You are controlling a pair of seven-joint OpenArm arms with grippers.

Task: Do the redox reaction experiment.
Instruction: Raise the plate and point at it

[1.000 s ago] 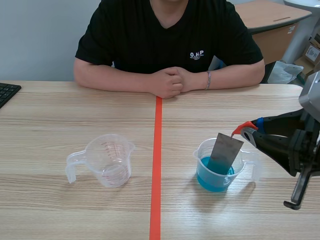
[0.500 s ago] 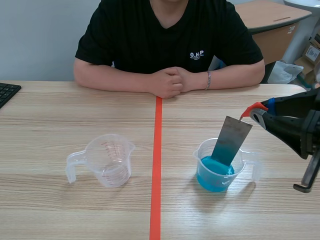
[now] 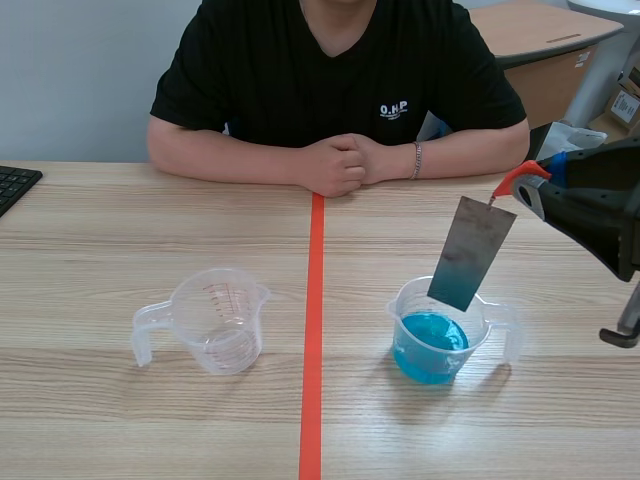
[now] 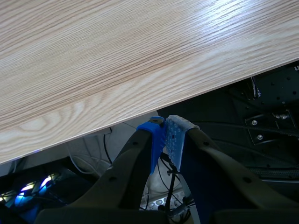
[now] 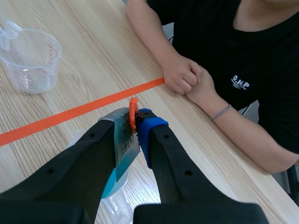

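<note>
The metal plate hangs tilted just above the rim of the measuring cup of blue liquid, its lower edge looking clear of the liquid and tinted blue-wet. The right gripper is clamped on a small orange-red clip at the middle of the plate's top edge, above and to the robot's right of that cup. The plate looks thin, stiff and light, so it should keep its shape, but hanging from the middle of its top edge it may swing, and its wet end may drip. The clip is the sensible hold, since it keeps the pads off the wet metal. The cup looks like light plastic and would tip easily. The left gripper is closed on nothing, down past the table edge, with the cup out of its sight.
</note>
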